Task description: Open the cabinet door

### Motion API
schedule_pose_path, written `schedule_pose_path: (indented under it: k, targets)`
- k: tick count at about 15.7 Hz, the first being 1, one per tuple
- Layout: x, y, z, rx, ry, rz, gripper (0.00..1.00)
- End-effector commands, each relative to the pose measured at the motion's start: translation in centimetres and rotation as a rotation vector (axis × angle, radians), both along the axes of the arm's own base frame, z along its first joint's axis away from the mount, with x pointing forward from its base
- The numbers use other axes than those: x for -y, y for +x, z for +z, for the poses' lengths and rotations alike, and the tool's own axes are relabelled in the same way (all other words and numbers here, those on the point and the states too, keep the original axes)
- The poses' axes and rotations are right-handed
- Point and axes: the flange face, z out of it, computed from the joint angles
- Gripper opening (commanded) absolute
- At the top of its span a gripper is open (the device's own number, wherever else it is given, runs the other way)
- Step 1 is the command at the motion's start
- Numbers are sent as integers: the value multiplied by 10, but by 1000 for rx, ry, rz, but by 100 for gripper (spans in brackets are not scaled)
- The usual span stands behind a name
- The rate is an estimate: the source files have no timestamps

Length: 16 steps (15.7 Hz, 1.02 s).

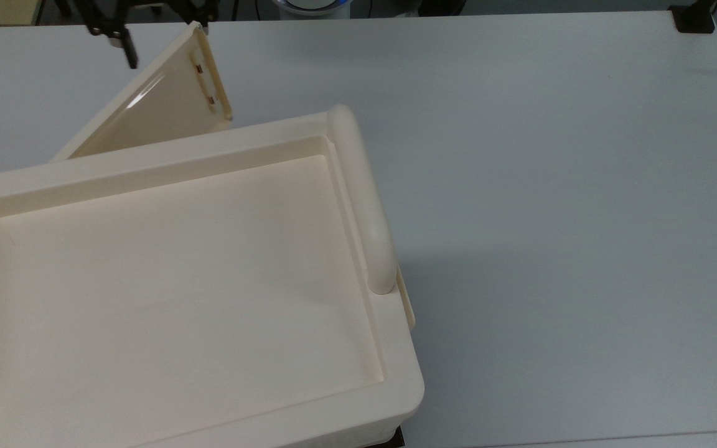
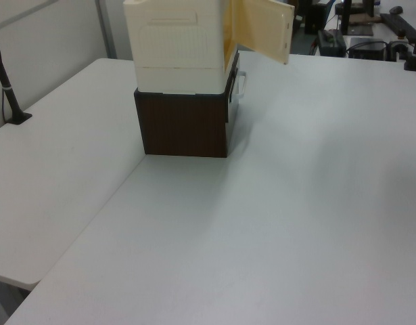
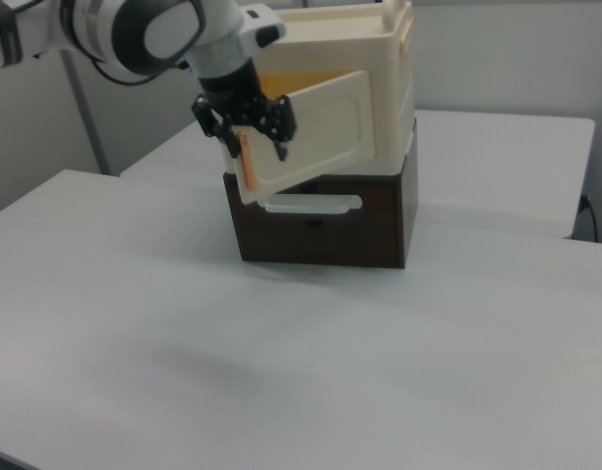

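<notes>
The top view looks straight down, close above the cabinet (image 1: 178, 298); left and right views face it from opposite table corners (farther back), sharing its swung-out door (image 3: 315, 132).

Top view: the cabinet (image 1: 178, 280) is cut off by the left and bottom edges; the gripper (image 1: 147, 31) is cropped by the top edge, only finger ends visible. Left view: the cabinet's top and the upper part of the cabinet door (image 2: 262, 27) run past the top edge. Right view: the door hides part of the cabinet's interior, and the arm (image 3: 115, 29) is cropped at the upper left
</notes>
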Motion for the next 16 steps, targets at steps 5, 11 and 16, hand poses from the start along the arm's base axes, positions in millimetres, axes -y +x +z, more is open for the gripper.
schedule_pose_path:
  k: [5, 11, 16]
  targets:
    - [111, -23, -3, 27, -43, -168, 100]
    - [169, -52, 9, 56, -89, -253, 100]
    - [179, -102, 66, -36, -141, -259, 100]
